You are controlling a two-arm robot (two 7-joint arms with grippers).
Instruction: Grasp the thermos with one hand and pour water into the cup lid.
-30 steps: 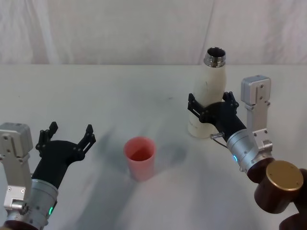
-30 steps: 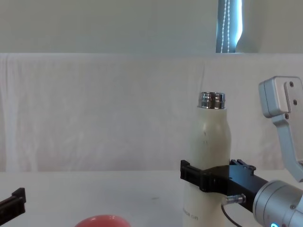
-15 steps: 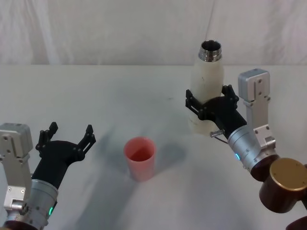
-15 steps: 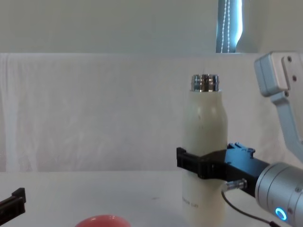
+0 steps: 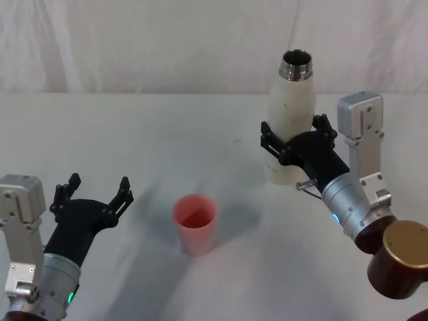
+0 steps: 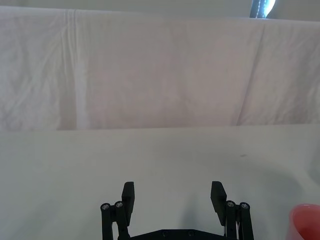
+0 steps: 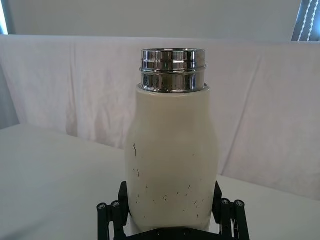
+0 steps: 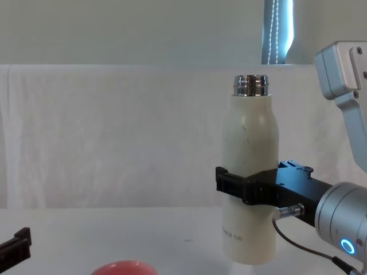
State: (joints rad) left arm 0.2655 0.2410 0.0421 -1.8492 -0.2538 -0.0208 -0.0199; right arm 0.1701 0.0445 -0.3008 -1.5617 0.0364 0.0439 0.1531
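Observation:
The cream-white thermos (image 5: pixel 289 124) stands upright, its steel neck open at the top, held off the table at the right. My right gripper (image 5: pixel 293 144) is shut on its lower body; the chest view shows the thermos (image 8: pixel 249 143) with its base clear of the table and the gripper (image 8: pixel 245 188) clamped round it. From the right wrist, the thermos (image 7: pixel 172 155) rises between the black fingers (image 7: pixel 111 215). The pink cup lid (image 5: pixel 195 221) sits left of it, near the table's middle, and its rim (image 8: pixel 123 268) shows low in the chest view. My left gripper (image 5: pixel 93 192) rests open at the front left.
A white cloth covers the table (image 5: pixel 167 134) and a white curtain (image 5: pixel 167 40) hangs behind it. In the left wrist view, the left gripper (image 6: pixel 172 192) has bare cloth ahead and the cup lid's edge (image 6: pixel 306 222) off to one side.
The right gripper has lifted the thermos off the table and brought it from a slight tilt to upright. The left gripper and cup lid have not moved.

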